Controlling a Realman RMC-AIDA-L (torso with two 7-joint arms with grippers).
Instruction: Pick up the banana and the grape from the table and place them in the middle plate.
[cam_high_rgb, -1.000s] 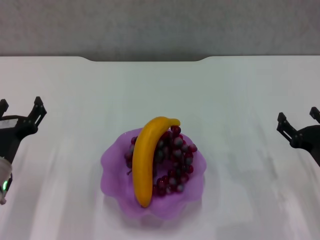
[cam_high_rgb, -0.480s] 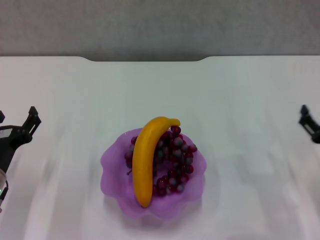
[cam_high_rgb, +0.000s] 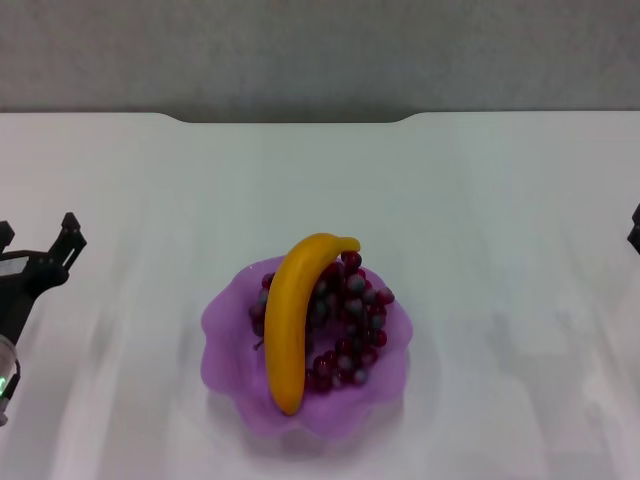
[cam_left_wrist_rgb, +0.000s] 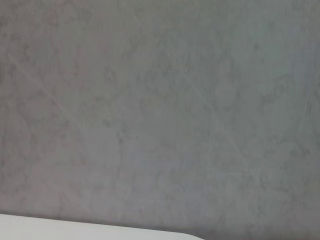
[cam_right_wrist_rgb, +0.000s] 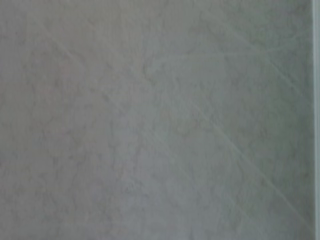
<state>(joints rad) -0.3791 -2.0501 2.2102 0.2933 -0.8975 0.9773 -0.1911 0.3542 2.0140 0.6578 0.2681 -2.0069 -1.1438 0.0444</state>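
The banana (cam_high_rgb: 290, 320) lies across the grape (cam_high_rgb: 345, 325) in the middle plate (cam_high_rgb: 225, 315), hiding the bunch's left side and part of the plate's floor. Far left of the plate, the left pincer (cam_high_rgb: 35, 250) is cut by the head view's edge, its body mostly out of sight. Far right of the plate, only a dark sliver of the right pincer (cam_high_rgb: 635, 232) shows, so its fingers cannot be judged. Both wrist views show mostly blurred grey surface

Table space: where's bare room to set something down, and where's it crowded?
Bare table lies between the purple plate and the notched far edge, and on both sides of the plate. Crowded: the plate itself, filled by the banana and the grapes. The left tool hovers at the left edge.
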